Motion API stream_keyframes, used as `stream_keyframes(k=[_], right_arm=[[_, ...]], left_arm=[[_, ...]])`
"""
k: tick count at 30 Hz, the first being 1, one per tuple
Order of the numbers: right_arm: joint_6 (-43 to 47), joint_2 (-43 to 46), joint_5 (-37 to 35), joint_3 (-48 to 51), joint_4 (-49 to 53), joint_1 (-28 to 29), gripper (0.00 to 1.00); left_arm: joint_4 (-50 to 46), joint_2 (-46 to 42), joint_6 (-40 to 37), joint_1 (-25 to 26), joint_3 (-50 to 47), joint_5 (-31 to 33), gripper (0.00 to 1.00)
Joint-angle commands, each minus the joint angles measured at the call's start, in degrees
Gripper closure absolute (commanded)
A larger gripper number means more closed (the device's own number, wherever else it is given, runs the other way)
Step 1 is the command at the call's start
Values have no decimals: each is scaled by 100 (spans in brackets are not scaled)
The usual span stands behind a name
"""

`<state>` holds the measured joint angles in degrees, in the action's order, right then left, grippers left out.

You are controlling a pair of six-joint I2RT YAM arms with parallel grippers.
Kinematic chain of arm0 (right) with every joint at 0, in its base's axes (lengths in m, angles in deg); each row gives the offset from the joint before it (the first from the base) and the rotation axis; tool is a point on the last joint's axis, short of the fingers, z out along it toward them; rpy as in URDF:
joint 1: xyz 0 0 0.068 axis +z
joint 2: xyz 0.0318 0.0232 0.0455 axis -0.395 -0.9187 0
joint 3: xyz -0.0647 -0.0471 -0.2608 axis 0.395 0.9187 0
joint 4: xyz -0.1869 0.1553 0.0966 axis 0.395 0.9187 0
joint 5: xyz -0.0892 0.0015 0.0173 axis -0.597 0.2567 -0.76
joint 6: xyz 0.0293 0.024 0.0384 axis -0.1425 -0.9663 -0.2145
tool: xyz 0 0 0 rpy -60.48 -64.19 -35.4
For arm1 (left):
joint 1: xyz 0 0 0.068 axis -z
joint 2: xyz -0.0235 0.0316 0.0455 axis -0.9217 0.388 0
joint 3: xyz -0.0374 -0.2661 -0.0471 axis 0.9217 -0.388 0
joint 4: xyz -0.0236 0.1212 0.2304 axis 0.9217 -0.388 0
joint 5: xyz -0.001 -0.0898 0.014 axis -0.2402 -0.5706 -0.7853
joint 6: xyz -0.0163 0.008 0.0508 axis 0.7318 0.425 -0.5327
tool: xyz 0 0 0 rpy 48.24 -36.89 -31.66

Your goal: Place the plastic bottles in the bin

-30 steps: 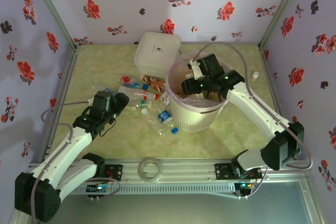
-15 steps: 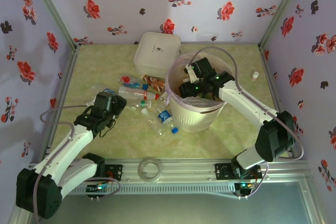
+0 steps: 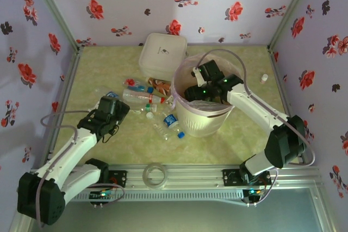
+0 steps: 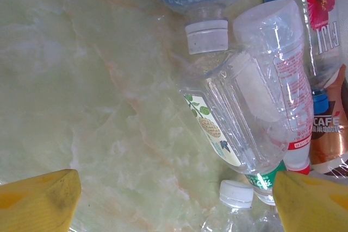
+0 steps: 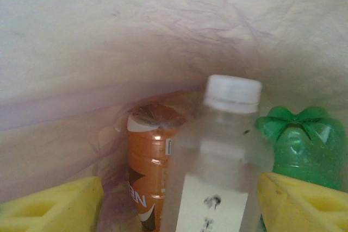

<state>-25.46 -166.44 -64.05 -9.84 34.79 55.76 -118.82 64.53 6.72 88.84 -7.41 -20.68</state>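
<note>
A clear bottle point(image 5: 217, 161), an orange bottle point(image 5: 149, 156) and a green bottle point(image 5: 302, 145) are standing in the bin point(image 3: 198, 126). The right gripper point(image 3: 193, 92) is hanging inside it, with its jaws standing apart around the clear bottle and not clamping it. More bottles point(image 3: 147, 99) are lying on the table point(image 3: 244, 134) left of the bin. The left gripper point(image 4: 174, 202) is hovering over them, jaws wide apart.

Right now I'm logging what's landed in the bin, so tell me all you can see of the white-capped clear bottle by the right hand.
The clear bottle is see-through plastic with a white cap and a pale label bearing dark marks. It sits cap-up in the wrist view, inside the bin's liner, between an orange-brown bottle and a green bottle. The right hand straddles it, open, one finger clear.
</note>
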Motion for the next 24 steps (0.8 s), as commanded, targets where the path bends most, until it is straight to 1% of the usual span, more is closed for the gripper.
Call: stream_keyframes(k=[1, 4, 8, 10, 13, 18, 24], right_arm=[[132, 284, -234, -327, 316, -32, 24], [193, 499, -307, -484, 486, -32, 21], [258, 795, -377, -731, 730, -48, 18], [286, 902, -415, -809, 852, -50, 17], [246, 1148, -522, -790, 881, -65, 16], [14, 1569, -499, -609, 677, -155, 15], [-109, 2017, -553, -522, 577, -264, 14]], left_arm=[[-301, 84, 147, -91, 259, 205, 9], [-573, 155, 247, -283, 423, 222, 11], [-577, 248, -295, -644, 668, 226, 9], [-764, 419, -500, -865, 906, 211, 6], [-832, 814, -847, -1103, 1232, 151, 5], [-520, 1467, -1110, -1377, 1590, 2, 5], [-58, 2132, -1128, -1490, 1807, -46, 5]])
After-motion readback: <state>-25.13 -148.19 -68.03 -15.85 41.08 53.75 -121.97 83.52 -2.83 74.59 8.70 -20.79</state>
